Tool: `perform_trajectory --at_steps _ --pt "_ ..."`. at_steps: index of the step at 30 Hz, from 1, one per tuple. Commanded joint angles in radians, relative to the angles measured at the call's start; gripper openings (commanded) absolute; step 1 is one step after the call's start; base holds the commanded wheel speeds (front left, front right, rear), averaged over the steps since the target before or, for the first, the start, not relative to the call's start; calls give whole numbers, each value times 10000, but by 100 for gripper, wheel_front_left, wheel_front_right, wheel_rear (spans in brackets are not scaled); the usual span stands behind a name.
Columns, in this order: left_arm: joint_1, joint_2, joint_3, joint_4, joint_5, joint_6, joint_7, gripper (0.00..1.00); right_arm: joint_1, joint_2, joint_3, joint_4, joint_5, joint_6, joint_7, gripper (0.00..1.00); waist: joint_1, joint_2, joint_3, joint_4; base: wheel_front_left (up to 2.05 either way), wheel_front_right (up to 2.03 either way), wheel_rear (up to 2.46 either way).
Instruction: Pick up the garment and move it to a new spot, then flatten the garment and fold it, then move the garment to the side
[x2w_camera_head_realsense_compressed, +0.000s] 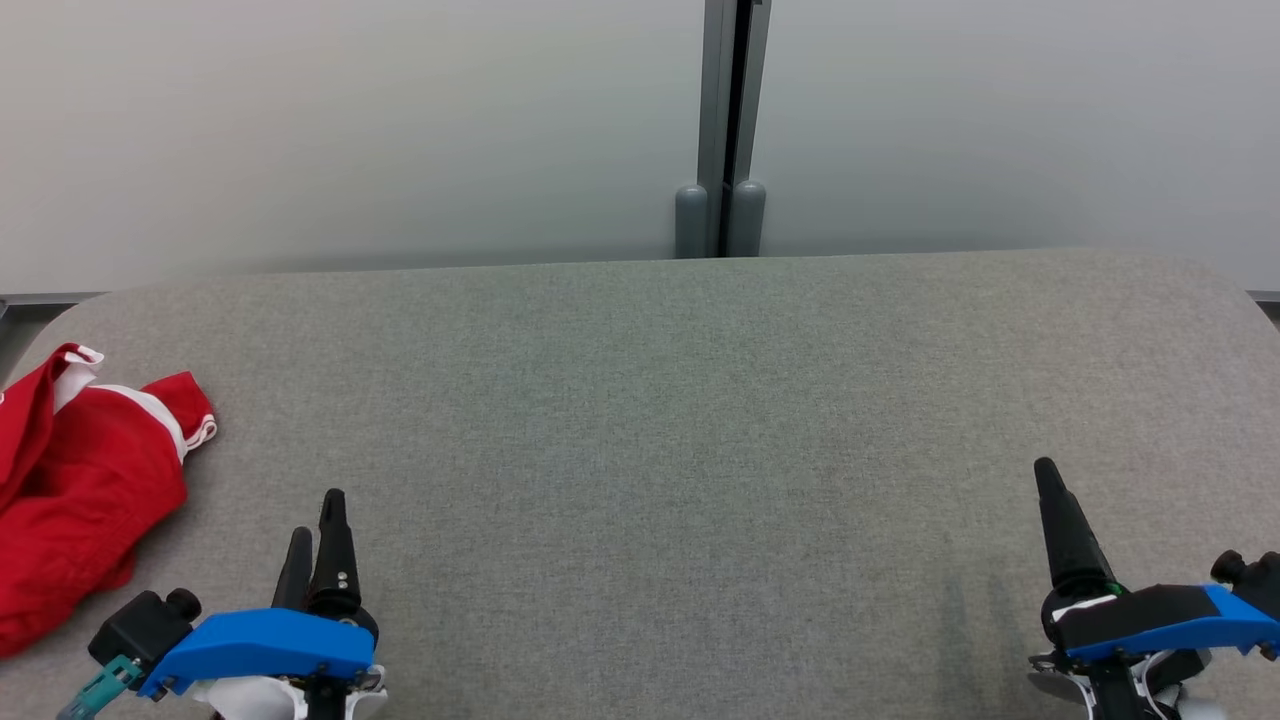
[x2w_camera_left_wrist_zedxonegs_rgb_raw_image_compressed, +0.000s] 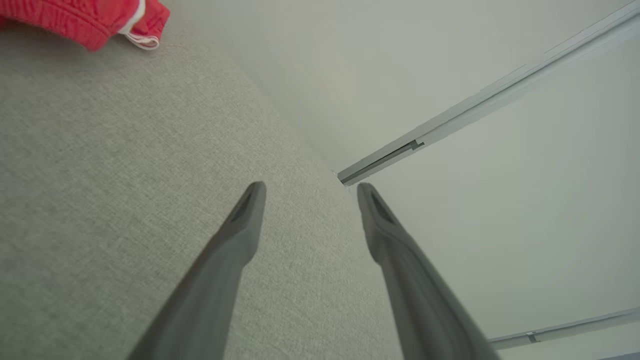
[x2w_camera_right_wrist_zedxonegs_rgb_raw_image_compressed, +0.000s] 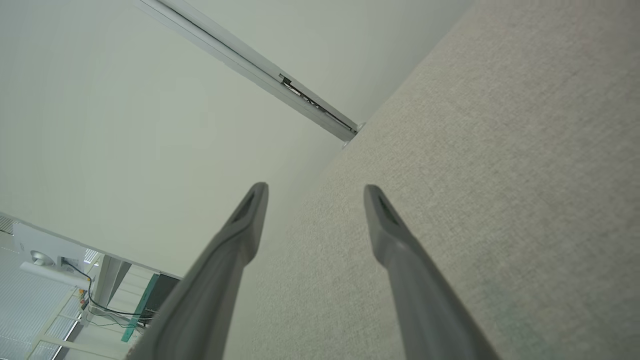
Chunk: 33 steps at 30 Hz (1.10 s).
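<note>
You are looking at a wide grey fabric-covered table (x2w_camera_head_realsense_compressed: 640, 400), bare across the stretch between your two pincers. Behind it stands a pale wall, split by a grey post (x2w_camera_head_realsense_compressed: 722, 130) that sits ahead of both pincers and about midway between them.

The garment (x2w_camera_head_realsense_compressed: 80, 480) lies on the table to the outer side of the left pincer (x2w_camera_head_realsense_compressed: 316, 516), near it but not touching, and runs off the edge of the head view. It is red and crumpled into a loose heap, with white bands along its edges and a white-piped hem turned toward the pincer. In the left wrist view, a red corner of it with white trim shows at the top left, well beyond the fingertips.

The left pincer's fingers stand apart with nothing between them. The right pincer (x2w_camera_right_wrist_zedxonegs_rgb_raw_image_compressed: 315, 189), far across the table from the garment, is likewise spread wide and empty.
</note>
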Motion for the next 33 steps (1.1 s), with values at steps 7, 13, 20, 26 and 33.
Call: perform_trajectory --at_steps 7,13,20,26,33 --pt "-131 83 -272 -61 1275 176 -303 100 -130 -106 -10 -32 -1340 29 -302 100 0 0 -26 33 0 0 0" --pt "-15 84 -433 -78 2101 341 -498 100 -29 -37 -12 -14 -2268 30 -499 100 0 0 -56 62 0 0 0" --pt "56 111 -626 -50 3024 419 -724 100 66 30 -39 -9 -3261 33 -725 100 0 0 -74 98 0 0 0" --pt "59 124 -713 16 3726 508 -898 100 109 53 -30 39 -4059 34 -898 100 0 0 -94 111 0 0 0" --pt "47 121 -882 39 4522 620 -1088 100 136 99 -83 45 -4938 36 -1093 100 0 0 -110 140 0 0 0"
